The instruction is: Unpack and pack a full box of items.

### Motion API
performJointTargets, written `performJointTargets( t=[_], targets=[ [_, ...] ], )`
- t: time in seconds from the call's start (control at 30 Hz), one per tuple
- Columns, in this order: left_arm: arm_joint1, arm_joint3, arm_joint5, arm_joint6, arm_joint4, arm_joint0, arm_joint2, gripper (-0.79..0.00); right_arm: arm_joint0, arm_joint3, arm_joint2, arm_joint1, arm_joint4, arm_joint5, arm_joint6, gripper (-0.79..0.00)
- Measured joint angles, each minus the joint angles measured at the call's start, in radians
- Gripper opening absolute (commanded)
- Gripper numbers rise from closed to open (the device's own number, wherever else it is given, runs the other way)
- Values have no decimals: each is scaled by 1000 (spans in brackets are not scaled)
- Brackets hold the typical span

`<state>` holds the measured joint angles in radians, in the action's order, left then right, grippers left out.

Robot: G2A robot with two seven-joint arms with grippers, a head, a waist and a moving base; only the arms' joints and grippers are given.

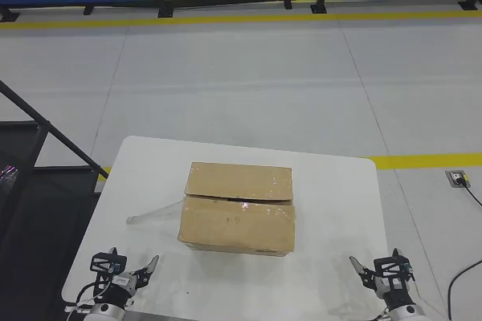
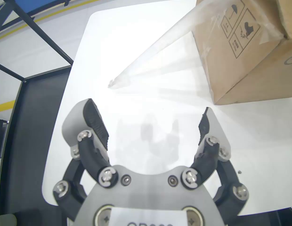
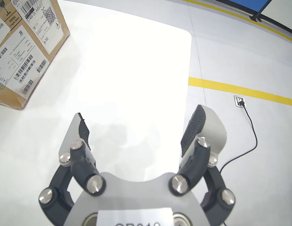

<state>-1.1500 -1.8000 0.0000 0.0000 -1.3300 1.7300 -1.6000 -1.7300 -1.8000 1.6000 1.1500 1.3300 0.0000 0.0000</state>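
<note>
Looking down from above, the top view shows a brown cardboard box (image 1: 238, 209) sitting near the middle of a white table (image 1: 337, 209) with rounded corners. Its top flaps are folded shut, meeting along a seam across the middle. A strip of clear tape (image 1: 154, 213) trails from the box's left side out over the table. The left gripper (image 1: 124, 269) and right gripper (image 1: 381, 269) sit at the table's near edge, one by each near corner, both well apart from the box. A black frame (image 1: 16, 209) stands beside the table on the left. On the floor to the right, a yellow line (image 1: 434, 160) runs toward a floor socket (image 1: 457, 178) with a black cable (image 1: 478, 209) plugged in.

From the left wrist view, the left gripper (image 2: 148, 105) hangs over bare table (image 2: 127, 36) with its jaws spread wide and holding nothing. The box (image 2: 242, 48) stands ahead of it and off to one side, printed handling symbols on its face. The clear tape (image 2: 160, 41) stretches from the box down to a point on the table ahead of the fingers.

From the right wrist view, the right gripper (image 3: 139, 112) is likewise released, jaws wide apart over the table (image 3: 127, 59). The box (image 3: 23, 48) stands well ahead of it and off to one side, its face covered in white shipping labels. Beyond the table edge lie the yellow line (image 3: 240, 89), the socket (image 3: 240, 101) and the cable (image 3: 253, 132).
</note>
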Motion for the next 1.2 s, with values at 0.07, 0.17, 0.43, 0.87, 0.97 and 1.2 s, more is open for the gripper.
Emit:
performJointTargets(
  t=[0.07,0.17,0.43,0.87,0.97,1.2],
  targets=[
    [0,0,0,0,0,0,0,-1,0,0,0,0,0,0,0,0],
    [0,0,0,0,0,0,0,0,0,0,0,0,0,0,0,-1],
    [0,0,0,0,0,0,0,-1,0,0,0,0,0,0,0,-1],
    [-2,9,-129,32,169,-46,-25,0,27,-109,-22,3,3,-34,27,0],
    [-2,18,-176,43,238,-80,-41,0,63,-145,-42,7,-38,-42,70,0],
    [-2,34,-256,22,352,-132,-56,0,144,-207,-97,18,-184,-59,158,0]
  ],
)
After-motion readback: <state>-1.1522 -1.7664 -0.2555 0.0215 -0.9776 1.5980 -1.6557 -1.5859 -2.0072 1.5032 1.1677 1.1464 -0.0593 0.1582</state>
